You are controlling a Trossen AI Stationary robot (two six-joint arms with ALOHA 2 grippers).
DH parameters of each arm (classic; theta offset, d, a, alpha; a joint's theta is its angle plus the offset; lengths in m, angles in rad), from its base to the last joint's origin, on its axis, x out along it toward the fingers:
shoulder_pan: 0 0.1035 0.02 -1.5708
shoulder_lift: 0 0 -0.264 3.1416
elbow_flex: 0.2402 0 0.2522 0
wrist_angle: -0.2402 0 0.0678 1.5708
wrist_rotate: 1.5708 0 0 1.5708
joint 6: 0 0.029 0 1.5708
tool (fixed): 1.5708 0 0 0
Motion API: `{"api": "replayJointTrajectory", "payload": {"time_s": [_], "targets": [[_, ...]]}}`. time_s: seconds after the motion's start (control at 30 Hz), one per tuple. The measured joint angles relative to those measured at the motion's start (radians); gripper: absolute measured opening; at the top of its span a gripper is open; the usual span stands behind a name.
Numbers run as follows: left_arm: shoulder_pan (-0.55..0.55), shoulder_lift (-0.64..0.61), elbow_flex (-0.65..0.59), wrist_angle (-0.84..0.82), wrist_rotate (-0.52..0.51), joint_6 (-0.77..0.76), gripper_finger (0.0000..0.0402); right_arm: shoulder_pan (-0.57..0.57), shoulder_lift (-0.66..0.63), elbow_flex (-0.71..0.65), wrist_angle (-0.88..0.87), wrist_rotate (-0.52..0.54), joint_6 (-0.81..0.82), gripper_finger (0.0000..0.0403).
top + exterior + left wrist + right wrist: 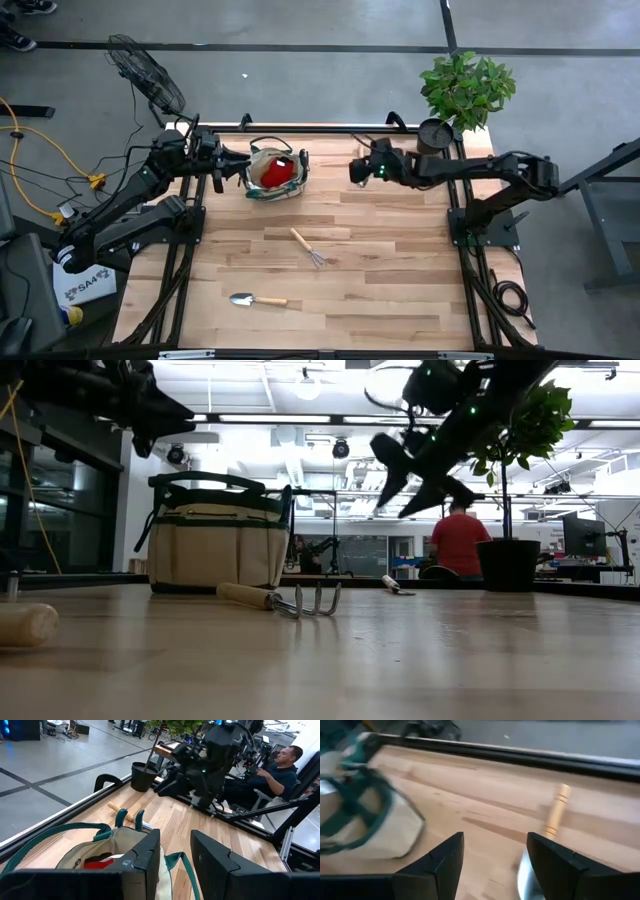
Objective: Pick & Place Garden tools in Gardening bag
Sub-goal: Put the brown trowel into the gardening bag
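Standing upright, beige green-trimmed gardening bag (276,172) shows red inside.

The gardening bag (217,542) stands on the wooden table (420,660). A hand rake (282,599) lies just in front of it. The right gripper (408,480) hangs open above. A potted plant (510,510) stands behind.

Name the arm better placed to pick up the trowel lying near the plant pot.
Right. The right gripper hangs open directly over that trowel, while the left gripper is at the gardening bag.
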State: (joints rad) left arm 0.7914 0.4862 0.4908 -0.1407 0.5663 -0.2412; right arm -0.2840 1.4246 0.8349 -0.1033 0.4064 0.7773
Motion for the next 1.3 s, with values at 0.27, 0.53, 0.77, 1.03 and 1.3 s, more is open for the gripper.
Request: {"api": "replayJointTrajectory", "payload": {"time_s": [0.27, 0.53, 0.77, 1.03, 1.3], "targets": [[0.0, 0.0, 0.0, -0.015, -0.002, 0.0, 0.0106, -0.083, 0.0, 0.0, -0.034, -0.047, 0.03, 0.021], [0.0, 0.001, 0.0, -0.016, -0.029, 0.0, 0.0106, -0.159, 0.047, 0.0, -0.021, -0.063, 0.013, 0.021], [0.0, 0.001, 0.0, -0.019, -0.029, 0.0, 0.0106, -0.177, 0.162, 0.0, 0.031, -0.11, 0.012, 0.021], [0.0, 0.001, 0.0, -0.019, -0.029, 0.003, 0.0106, -0.211, 0.27, 0.076, 0.028, -0.163, 0.0, 0.021], [0.0, 0.001, 0.0, -0.033, -0.029, 0.004, 0.0106, -0.242, 0.358, 0.23, -0.175, -0.144, -0.018, 0.021]]}}
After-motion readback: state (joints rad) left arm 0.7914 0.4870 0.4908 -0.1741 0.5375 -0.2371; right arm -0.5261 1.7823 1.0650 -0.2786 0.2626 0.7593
